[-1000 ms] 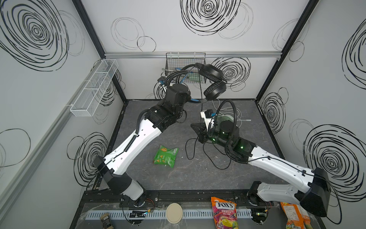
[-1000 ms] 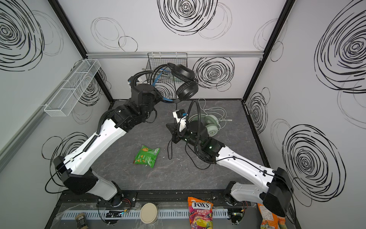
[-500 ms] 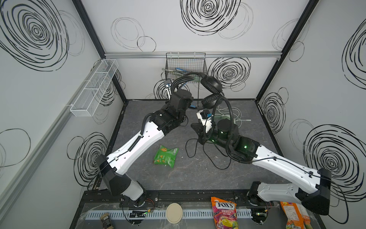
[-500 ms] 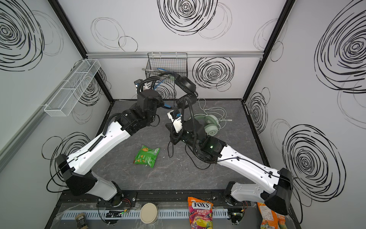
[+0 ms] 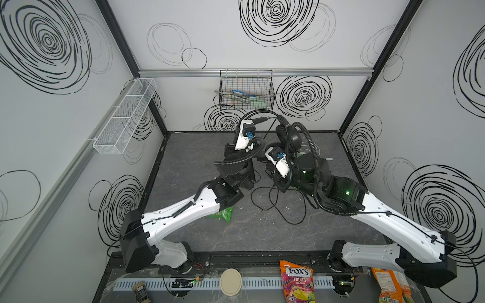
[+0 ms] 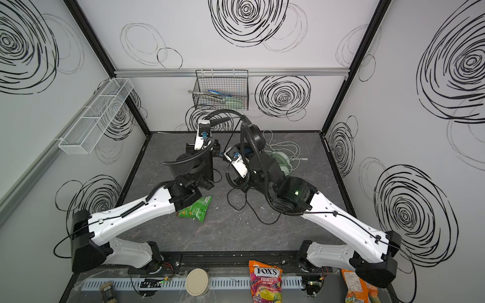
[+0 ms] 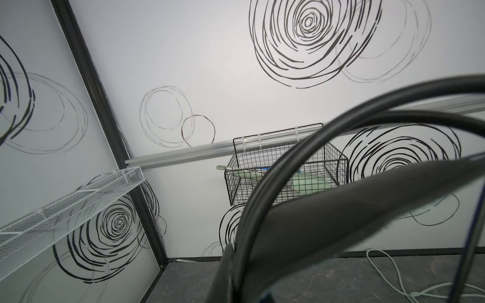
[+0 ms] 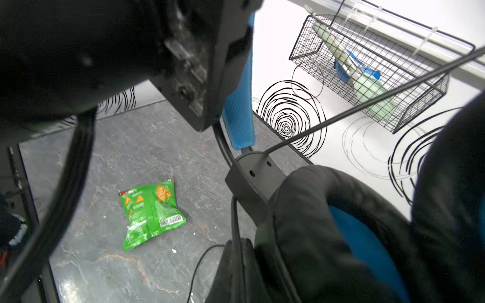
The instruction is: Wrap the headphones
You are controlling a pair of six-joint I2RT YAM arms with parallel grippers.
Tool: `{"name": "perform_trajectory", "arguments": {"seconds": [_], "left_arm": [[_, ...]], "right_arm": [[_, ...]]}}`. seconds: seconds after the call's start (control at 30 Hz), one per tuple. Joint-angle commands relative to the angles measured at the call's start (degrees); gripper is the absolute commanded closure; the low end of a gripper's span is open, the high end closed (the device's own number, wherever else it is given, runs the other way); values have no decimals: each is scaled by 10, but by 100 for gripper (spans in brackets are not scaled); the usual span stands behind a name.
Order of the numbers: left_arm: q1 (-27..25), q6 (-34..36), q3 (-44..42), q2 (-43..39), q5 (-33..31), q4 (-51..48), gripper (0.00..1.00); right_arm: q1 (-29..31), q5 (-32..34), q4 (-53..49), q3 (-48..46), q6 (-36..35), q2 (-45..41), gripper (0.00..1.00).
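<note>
Can see only a pale sliver of the mint green headphones (image 6: 284, 165) behind the right arm (image 6: 294, 192) in a top view. Lose half of the green snack bag (image 5: 223, 213) under the left arm (image 5: 183, 213). Get only blurred dark arcs of the black headphones (image 7: 341, 210) in the left wrist view. Find the candy bag (image 5: 296, 283) and orange packet (image 5: 389, 286) cut by the lower edge in both top views.

Dark grey tabletop (image 5: 249, 236): green snack bag (image 6: 196, 208), black cable (image 5: 296, 223) loops, mint headphones (image 6: 284, 164), pale cable (image 6: 288, 143) near back.
</note>
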Motion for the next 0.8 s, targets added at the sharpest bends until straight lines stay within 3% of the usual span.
{"name": "perform_trajectory", "arguments": {"seconds": [0.0,0.1,0.17,0.33,0.43,0.6,0.7,0.77], "left_arm": [[-8,278,-16,19,-64,234,100],[-29,323,3,39,-78,267,100],[-37,291,15,39,-90,226,100],[-45,45,53,6,-75,-83,100],[-45,-19,66,0,-61,-188,100],[-29,-204,125,-4,24,-447,100],[-25,-277,145,-6,73,-541,100],[-21,-317,161,-3,99,-598,100]], "right_arm": [[1,46,11,32,-53,-22,100],[2,53,28,29,-59,-28,98],[3,52,40,28,-67,-35,94],[11,58,60,22,-100,-65,85],[12,87,68,19,-115,-82,82],[12,138,56,34,-144,-75,84],[7,178,81,22,-165,-69,86],[2,170,86,23,-154,-70,86]]}}
